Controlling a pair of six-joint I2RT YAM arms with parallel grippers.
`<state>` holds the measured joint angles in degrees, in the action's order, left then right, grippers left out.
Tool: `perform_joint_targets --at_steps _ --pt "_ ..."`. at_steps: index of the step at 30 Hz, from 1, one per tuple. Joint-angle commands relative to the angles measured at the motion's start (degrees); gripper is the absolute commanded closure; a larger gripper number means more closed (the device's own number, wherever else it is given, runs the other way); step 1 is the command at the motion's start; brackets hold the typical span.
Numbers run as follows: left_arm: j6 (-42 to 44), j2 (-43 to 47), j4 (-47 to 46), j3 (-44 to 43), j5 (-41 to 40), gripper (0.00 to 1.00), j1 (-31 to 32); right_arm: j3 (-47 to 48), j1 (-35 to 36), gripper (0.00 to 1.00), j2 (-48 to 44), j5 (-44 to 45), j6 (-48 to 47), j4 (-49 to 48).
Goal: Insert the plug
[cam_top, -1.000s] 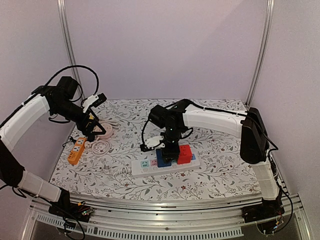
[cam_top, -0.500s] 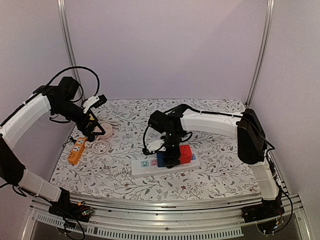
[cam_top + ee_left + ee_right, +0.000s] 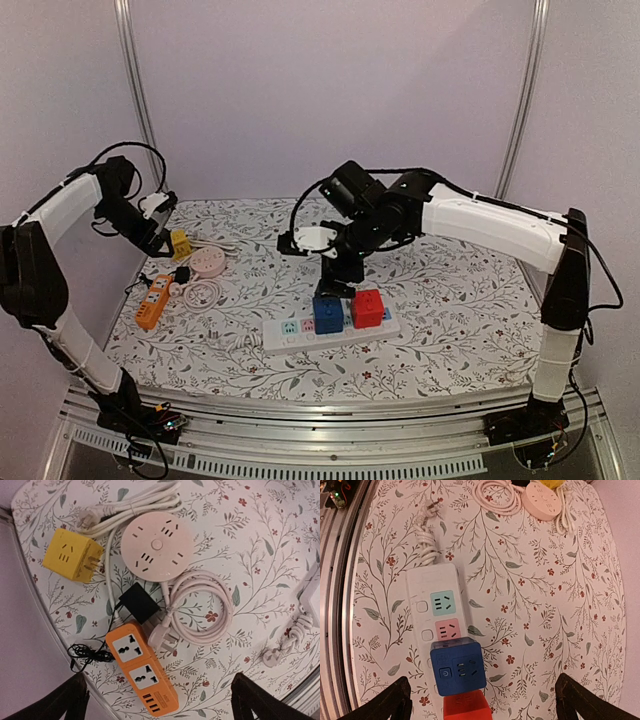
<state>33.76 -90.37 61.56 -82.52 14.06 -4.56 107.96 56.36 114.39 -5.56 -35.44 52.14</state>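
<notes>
The blue plug (image 3: pixel 327 314) is seen seated on the white power strip (image 3: pixel 290 335), beside a red plug (image 3: pixel 367 309). Above it the right gripper (image 3: pixel 340 283) is held wide apart and empty. Farther back left, the left gripper (image 3: pixel 160 230) is also spread wide, nothing gripped, over a yellow cube (image 3: pixel 72 555) and pink socket (image 3: pixel 157 545).

The left arm (image 3: pixel 62 205) and right arm (image 3: pixel 490 222) share one build: long white shells between black joints, thin black cables looping alongside. The left pincer (image 3: pixel 163 230) and right pincer (image 3: pixel 341 285) are black, with dark tapered fingers (image 3: pixel 385 704) and a white wrist block.
</notes>
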Motion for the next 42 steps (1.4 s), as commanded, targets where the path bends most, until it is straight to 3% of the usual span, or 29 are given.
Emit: perform_joint_targets --at_steps 1,7,10,17,21,28,33,37,40,42 --pt "-4.1 -7.8 -3.7 -4.0 -7.3 0.00 -4.1 -7.5 0.0 0.01 -9.3 -4.8 3.9 -10.1" --pt "-29.9 -25.7 -1.6 -22.1 1.0 0.01 -5.4 -15.7 -0.8 0.01 -15.7 -2.4 8.4 -17.9" --pt "-36.7 -31.8 -4.9 -25.9 -4.0 0.01 -5.4 -17.5 -0.8 0.01 -17.0 -1.2 9.5 -17.7" --pt "-41.7 -43.3 -7.0 -37.6 -17.1 0.00 -4.6 -19.8 -0.7 0.01 -19.2 -0.9 11.9 -16.6" --pt "-42.8 -46.6 -7.7 -40.3 -11.9 0.01 -4.1 -20.3 -0.8 0.01 -19.1 -0.7 13.3 -16.5" --pt "-44.4 -49.5 -8.3 -40.6 -9.0 0.01 -3.5 -17.9 -0.7 0.01 -15.9 -0.1 13.6 -15.7" --pt "-46.4 -45.1 -13.8 -31.9 -11.7 0.02 -2.5 -15.7 -0.7 0.01 -13.2 0.2 12.7 -15.1" --pt "-46.4 -42.8 -15.4 -27.8 -12.5 0.15 -2.6 -15.1 -0.8 0.01 -11.9 0.0 12.1 -14.8" --pt "-46.4 -41.5 -15.5 -26.0 -11.2 0.33 -2.5 -15.1 -0.7 0.01 -11.8 0.4 11.7 -14.7" --pt "-46.2 -40.6 -15.5 -25.1 -10.7 0.54 -2.6 -15.2 -0.7 0.01 -11.9 0.5 11.7 -14.7"
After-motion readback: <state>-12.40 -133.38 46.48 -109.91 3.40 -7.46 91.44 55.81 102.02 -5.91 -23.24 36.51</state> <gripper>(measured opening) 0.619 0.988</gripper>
